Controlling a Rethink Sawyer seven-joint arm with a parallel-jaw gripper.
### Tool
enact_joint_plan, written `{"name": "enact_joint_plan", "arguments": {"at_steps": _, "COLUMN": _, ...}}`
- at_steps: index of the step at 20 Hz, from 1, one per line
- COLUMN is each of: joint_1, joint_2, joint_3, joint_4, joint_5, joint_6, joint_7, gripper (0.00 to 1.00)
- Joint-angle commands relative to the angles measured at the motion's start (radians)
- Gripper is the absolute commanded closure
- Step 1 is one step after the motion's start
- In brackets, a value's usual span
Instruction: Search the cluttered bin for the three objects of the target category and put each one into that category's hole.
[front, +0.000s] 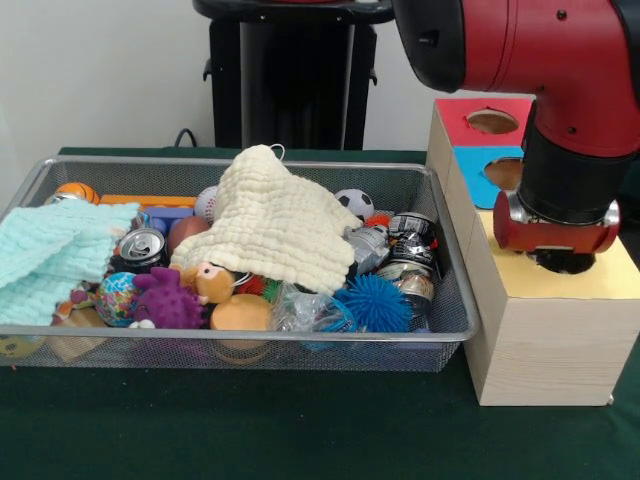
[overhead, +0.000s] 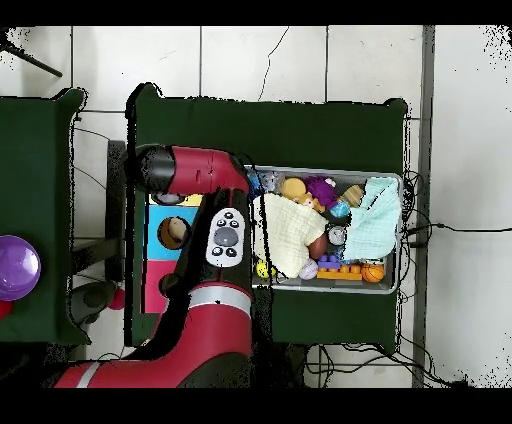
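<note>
My gripper hangs from the red arm and is over the yellow top of the pale wooden box, right of the bin. It partly covers the round hole there, so the hole is partly hidden, and I cannot see whether the gripper holds anything. In the overhead view the arm covers the yellow box. The silver wire-mesh bin is full of clutter and also shows in the overhead view. No small patterned fabric scrap shows among the clutter.
A big cream waffle-weave cloth lies over the middle of the bin and a mint-green cloth over its left end. Cans, balls and spiky toys lie around them. Behind the yellow top are the blue-topped hole and the red-topped hole.
</note>
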Motion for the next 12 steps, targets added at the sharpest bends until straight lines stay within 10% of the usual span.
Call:
{"name": "enact_joint_plan", "arguments": {"at_steps": 1, "joint_1": -0.04, "joint_2": 0.08, "joint_3": 0.053, "joint_4": 0.28, "joint_5": -0.056, "joint_6": -0.161, "joint_7": 0.155, "gripper": 1.0}}
{"name": "enact_joint_plan", "arguments": {"at_steps": 2, "joint_1": -0.039, "joint_2": 0.075, "joint_3": 0.052, "joint_4": 0.286, "joint_5": -0.055, "joint_6": -0.188, "joint_7": 0.163, "gripper": 1.0}}
{"name": "enact_joint_plan", "arguments": {"at_steps": 3, "joint_1": -0.044, "joint_2": 0.066, "joint_3": 0.061, "joint_4": 0.301, "joint_5": -0.047, "joint_6": -0.236, "joint_7": 0.166, "gripper": 0.0}}
{"name": "enact_joint_plan", "arguments": {"at_steps": 12, "joint_1": -0.024, "joint_2": -0.002, "joint_3": 0.041, "joint_4": 0.322, "joint_5": -0.016, "joint_6": -0.208, "joint_7": 0.184, "gripper": 0.0}}
